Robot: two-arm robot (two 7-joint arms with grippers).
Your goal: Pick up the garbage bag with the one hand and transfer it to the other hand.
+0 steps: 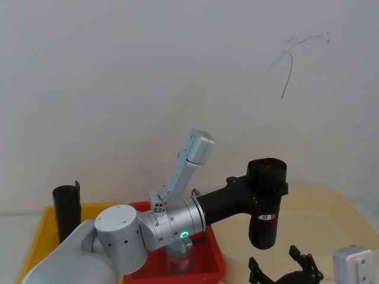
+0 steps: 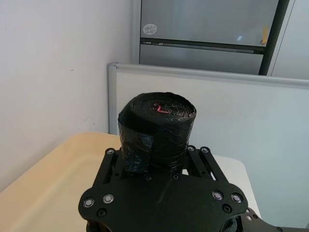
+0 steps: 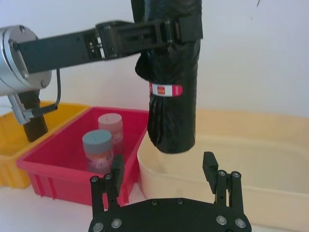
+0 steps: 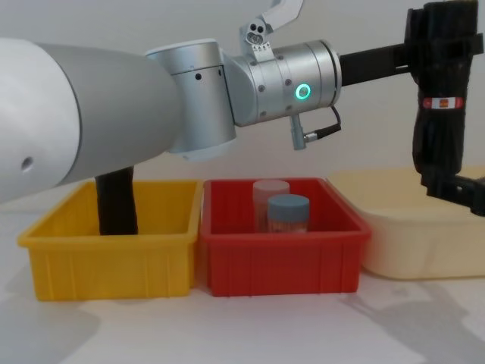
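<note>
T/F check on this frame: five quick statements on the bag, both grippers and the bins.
1. The left gripper holds the garbage bag upright in the air. True.
2. The right gripper is shut on the bag. False: it is open, below the bag's lower end.
3. The red bin holds two jars. True.
4. The slim black roll stands in the red bin. False: it stands in the yellow bin.
5. The bag's label band is blue. False: it is red and white.
</note>
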